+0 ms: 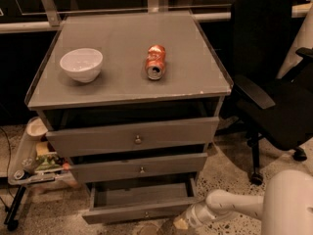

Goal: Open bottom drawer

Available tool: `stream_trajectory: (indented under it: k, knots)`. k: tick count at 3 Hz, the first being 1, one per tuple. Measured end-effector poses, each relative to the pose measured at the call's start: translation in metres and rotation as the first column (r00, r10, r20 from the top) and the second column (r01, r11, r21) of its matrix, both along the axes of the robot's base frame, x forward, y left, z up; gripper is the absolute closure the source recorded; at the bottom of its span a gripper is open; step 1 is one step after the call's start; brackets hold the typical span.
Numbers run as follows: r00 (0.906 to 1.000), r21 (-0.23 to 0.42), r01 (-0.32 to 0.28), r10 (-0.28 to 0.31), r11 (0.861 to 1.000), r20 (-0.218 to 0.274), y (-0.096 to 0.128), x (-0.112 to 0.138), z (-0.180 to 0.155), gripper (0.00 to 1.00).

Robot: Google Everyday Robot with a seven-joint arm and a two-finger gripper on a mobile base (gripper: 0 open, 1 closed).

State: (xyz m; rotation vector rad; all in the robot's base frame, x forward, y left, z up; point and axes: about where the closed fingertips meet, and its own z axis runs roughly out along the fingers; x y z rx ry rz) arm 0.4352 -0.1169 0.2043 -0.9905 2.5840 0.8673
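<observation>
The hand (180, 223) sits down by the floor because that's where the bottom drawer (142, 213) is, just off its front's right end. Can't tell if it's clenched or released. The drawer's out with its tray showing, so it looks basically done. Further back, a bowl (81, 64) and a can (156, 62) sit on the tabletop (122, 38).

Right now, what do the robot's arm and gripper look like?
The arm is a smooth white tube from a bulky white shell, ribbed near the wrist. The gripper, low by the right front corner of the bottom drawer, looks tan. No cables or markings show.
</observation>
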Motion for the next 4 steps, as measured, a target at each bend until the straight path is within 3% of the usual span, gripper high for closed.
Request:
stream_trajectory:
  k: [3,4]
  knots:
    - [1.0,0.0,0.0,0.0,1.0,0.0,0.0001,-0.0001,0.0,0.12]
    - [1.0,0.0,0.0,0.0,1.0,0.0,0.0002,-0.0001,0.0001,0.0]
